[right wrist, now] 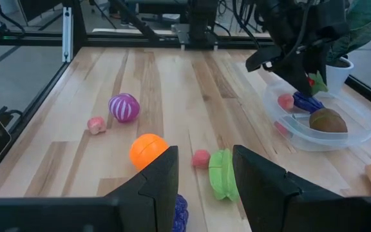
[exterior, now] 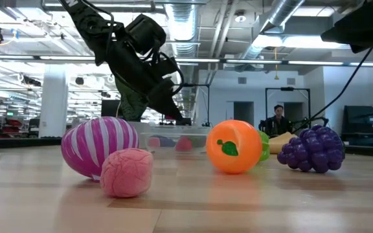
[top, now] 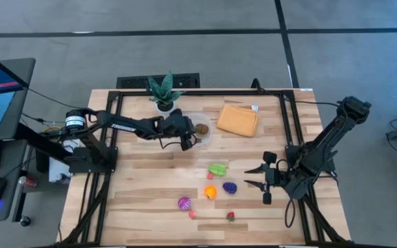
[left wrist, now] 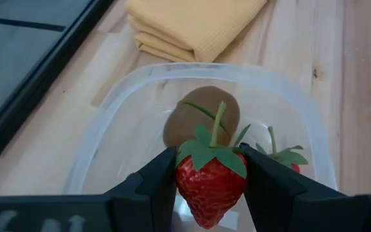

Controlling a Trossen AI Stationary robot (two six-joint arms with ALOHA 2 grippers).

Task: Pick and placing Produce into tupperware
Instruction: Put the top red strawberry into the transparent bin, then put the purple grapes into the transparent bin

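Your strawberry (left wrist: 210,180) sits clamped in the left hand (left wrist: 208,187), held over the tub (left wrist: 301,122) for dropping beside the kiwi (left wrist: 201,116). Right hand (right wrist: 205,187) waits empty, parted, near the worktop's remaining produce.

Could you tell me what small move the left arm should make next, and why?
Probably open the left tool and let the strawberry drop. It is gripped between the fingers directly over the clear tub, which already holds a brown kiwi and another strawberry, so release should land it inside.
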